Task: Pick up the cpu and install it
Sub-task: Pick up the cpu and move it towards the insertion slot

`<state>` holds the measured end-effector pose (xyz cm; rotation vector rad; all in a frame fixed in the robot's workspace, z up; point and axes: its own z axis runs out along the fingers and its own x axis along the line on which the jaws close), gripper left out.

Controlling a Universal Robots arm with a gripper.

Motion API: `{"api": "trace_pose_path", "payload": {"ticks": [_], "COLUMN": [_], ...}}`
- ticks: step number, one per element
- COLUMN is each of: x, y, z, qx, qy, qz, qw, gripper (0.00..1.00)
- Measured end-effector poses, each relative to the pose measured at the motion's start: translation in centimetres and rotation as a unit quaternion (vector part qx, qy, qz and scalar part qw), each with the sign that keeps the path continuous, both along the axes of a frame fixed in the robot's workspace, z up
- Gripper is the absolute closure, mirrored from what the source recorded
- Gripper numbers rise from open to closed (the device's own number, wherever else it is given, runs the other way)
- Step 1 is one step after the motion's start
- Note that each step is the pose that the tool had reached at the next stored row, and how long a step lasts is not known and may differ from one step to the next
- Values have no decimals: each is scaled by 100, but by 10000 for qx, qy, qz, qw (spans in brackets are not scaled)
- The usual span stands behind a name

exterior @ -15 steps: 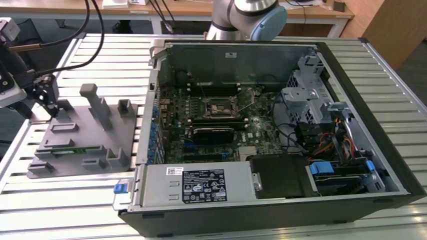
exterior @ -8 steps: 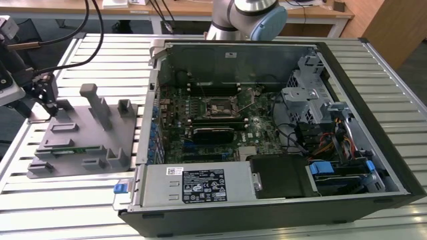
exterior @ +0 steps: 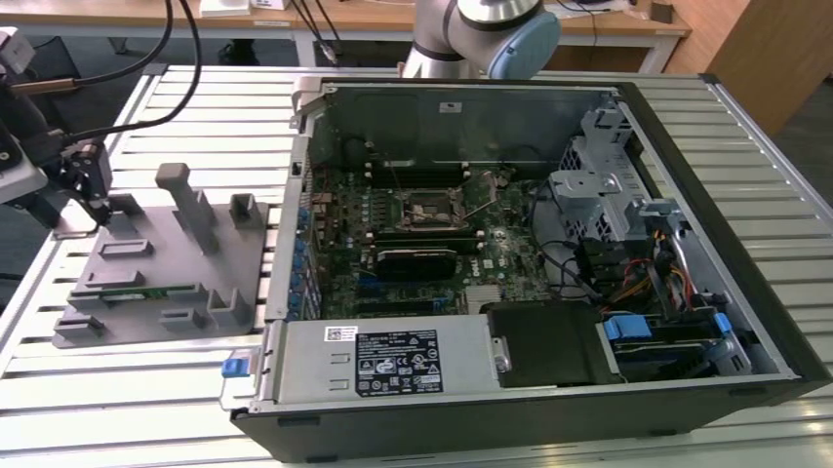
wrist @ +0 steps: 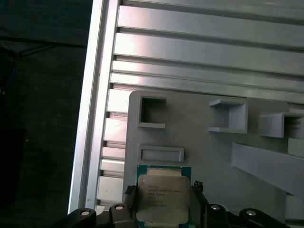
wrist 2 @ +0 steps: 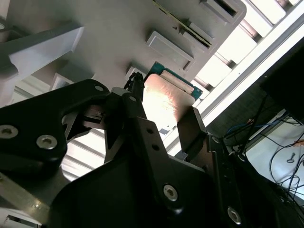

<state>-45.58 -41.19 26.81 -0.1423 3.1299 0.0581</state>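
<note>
Tool [exterior: 86,200] sits low over the tray's [exterior: 170,244] corner at the exterior view's left, far side. The tool is closed on the cpu [wrist: 163,199]. In both wrist views its dark fingers [wrist: 129,198] press the chip's two opposite edges. The cpu lies flat, silver top up with a thin green rim showing, over the tray's edge zone just beside a shallow rectangular pocket [wrist: 160,153]. It is lifted off the tray. In the second wrist view the cpu [wrist 2: 164,102] shows bright between the fingers [wrist 2: 191,124]. The tray is grey with raised blocks and an upright post [exterior: 176,190], and a green memory stick [exterior: 137,290] lies in a slot on its near part. The tray rests on a slatted metal counter [exterior: 117,390]. An open pc case [exterior: 521,292] stands just beside the tray on the exterior view's right. The socket [exterior: 430,207] on the board inside it is well apart from the tray. The arm base [exterior: 475,34] stands behind the case, far from the tray.
</note>
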Motion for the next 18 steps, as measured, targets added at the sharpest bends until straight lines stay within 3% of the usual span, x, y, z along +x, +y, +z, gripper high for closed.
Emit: {"api": "trace_pose_path", "payload": {"ticks": [18], "x": [0], "y": [0], "z": [58], "qx": [0], "qy": [0], "qz": [0], "qw": [10000], "gripper": [47]}}
